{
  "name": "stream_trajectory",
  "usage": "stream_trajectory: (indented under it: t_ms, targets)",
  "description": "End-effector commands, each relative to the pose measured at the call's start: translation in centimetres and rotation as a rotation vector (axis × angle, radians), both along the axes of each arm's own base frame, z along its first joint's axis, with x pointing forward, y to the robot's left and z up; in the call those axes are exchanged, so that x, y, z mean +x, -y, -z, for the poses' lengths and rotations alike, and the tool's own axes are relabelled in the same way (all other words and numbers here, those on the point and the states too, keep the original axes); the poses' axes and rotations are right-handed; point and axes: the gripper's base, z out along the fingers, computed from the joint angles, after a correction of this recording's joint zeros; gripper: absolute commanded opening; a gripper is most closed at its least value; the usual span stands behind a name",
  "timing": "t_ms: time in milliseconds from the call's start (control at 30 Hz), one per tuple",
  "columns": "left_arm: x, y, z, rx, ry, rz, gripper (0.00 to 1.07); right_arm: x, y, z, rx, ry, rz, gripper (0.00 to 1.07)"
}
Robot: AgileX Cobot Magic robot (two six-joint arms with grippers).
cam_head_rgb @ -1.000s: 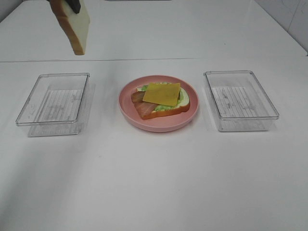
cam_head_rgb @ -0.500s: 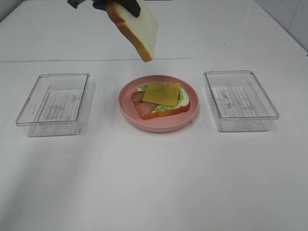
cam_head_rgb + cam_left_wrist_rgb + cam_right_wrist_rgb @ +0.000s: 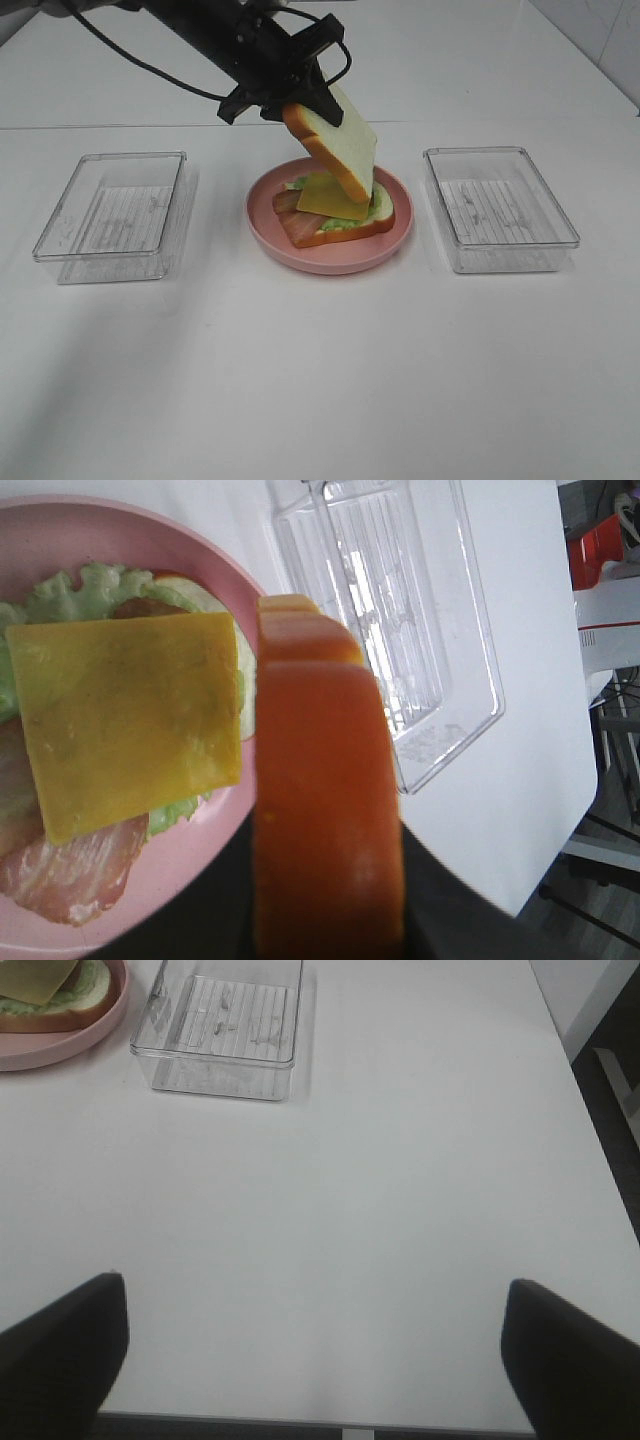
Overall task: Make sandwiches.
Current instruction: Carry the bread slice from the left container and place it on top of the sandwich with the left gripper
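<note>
Your left hand (image 3: 300, 105) grips the top bread slice (image 3: 335, 140) by its crust edge, tilted just above the cheese square (image 3: 322, 195). Below it, the open sandwich (image 3: 335, 222) lies on the pink plate (image 3: 290, 240). The toy bread looks light and stiff; the crust gives firm purchase. Clear trays (image 3: 110, 205) flank the hand, well clear. Your right hand (image 3: 315, 1360) rests wide open over bare worktop (image 3: 400, 1180).

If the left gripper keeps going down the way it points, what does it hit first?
Probably the square yellow cheese slice topping the open sandwich on the round pink plate. The white bread slice the left gripper holds would touch first; depth is uncertain.
</note>
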Motion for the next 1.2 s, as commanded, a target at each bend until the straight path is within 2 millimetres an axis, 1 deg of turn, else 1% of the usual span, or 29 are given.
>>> stream_trajectory:
  t_ms: [33,133,200,300,367,433,467,500,633,733,767,867,900,933,967,1000,1033,1067,1100,1133,1167,1200]
  targets:
    - [0.5,0.6,0.9,-0.028,0.012,-0.027,0.00,-0.4,0.0,0.1,-0.002,0.035,-0.002,0.99]
    - [0.6,0.6,1.3,-0.026,0.010,-0.032,0.00,-0.4,0.0,0.1,-0.002,0.035,-0.002,0.99]
    - [0.9,0.8,2.2,-0.050,-0.007,-0.051,0.00,-0.4,0.0,0.1,-0.002,0.035,-0.002,0.99]
    - [0.9,0.9,2.5,-0.056,-0.011,-0.054,0.00,-0.4,0.0,0.1,-0.002,0.035,-0.002,0.99]
    - [1.2,1.0,4.1,-0.052,-0.036,-0.063,0.00,-0.4,0.0,0.1,-0.002,0.035,-0.002,0.99]
    - [1.2,1.0,4.4,-0.051,-0.042,-0.063,0.00,-0.4,0.0,0.1,-0.002,0.035,-0.002,0.99]
    - [1.3,1.0,5.2,-0.043,-0.055,-0.064,0.00,-0.4,0.0,0.1,-0.002,0.035,-0.002,0.99]
    - [1.3,1.0,5.2,-0.043,-0.055,-0.064,0.00,-0.4,0.0,0.1,-0.002,0.035,-0.002,0.99]
    - [1.4,1.0,6.5,-0.034,-0.066,-0.071,0.00,-0.4,0.0,0.1,-0.002,0.035,-0.002,0.99]
    - [1.5,1.0,6.7,-0.032,-0.068,-0.072,0.00,-0.4,0.0,0.1,-0.002,0.035,-0.002,0.99]
    - [1.5,1.0,7.3,-0.028,-0.075,-0.075,0.00,-0.4,0.0,0.1,-0.002,0.035,-0.002,0.99]
    - [1.5,0.9,7.6,-0.013,-0.083,-0.079,0.00,-0.4,0.0,0.1,-0.002,0.035,-0.002,0.99]
    - [1.5,0.8,7.6,0.009,-0.086,-0.089,0.08,-0.4,0.0,0.1,-0.002,0.035,-0.002,0.99]
    - [1.5,0.8,7.6,0.009,-0.086,-0.089,0.08,-0.4,0.0,0.1,-0.002,0.035,-0.002,0.99]
    - [1.6,0.7,7.5,0.028,-0.093,-0.098,0.26,-0.4,0.0,0.1,-0.002,0.035,-0.002,0.99]
    - [1.6,0.6,7.4,0.038,-0.084,-0.091,0.35,-0.4,0.0,0.1,-0.002,0.035,-0.002,0.99]
    - [1.6,0.6,7.4,0.038,-0.084,-0.091,0.35,-0.4,0.0,0.1,-0.002,0.035,-0.002,0.99]
    - [1.7,0.5,7.0,0.067,-0.062,-0.072,0.65,-0.4,0.0,0.1,-0.002,0.035,-0.002,0.99]
    - [1.7,0.5,7.0,0.067,-0.062,-0.072,0.65,-0.4,0.0,0.1,-0.002,0.035,-0.002,0.99]
    - [1.8,0.5,6.2,0.079,-0.045,-0.050,0.93,-0.4,0.0,0.1,-0.002,0.035,-0.002,0.99]
    - [1.8,0.5,5.9,0.083,-0.037,-0.041,1.03,-0.4,0.0,0.1,-0.002,0.035,-0.002,0.99]
    - [1.8,0.5,5.9,0.083,-0.037,-0.041,1.03,-0.4,0.0,0.1,-0.002,0.035,-0.002,0.99]
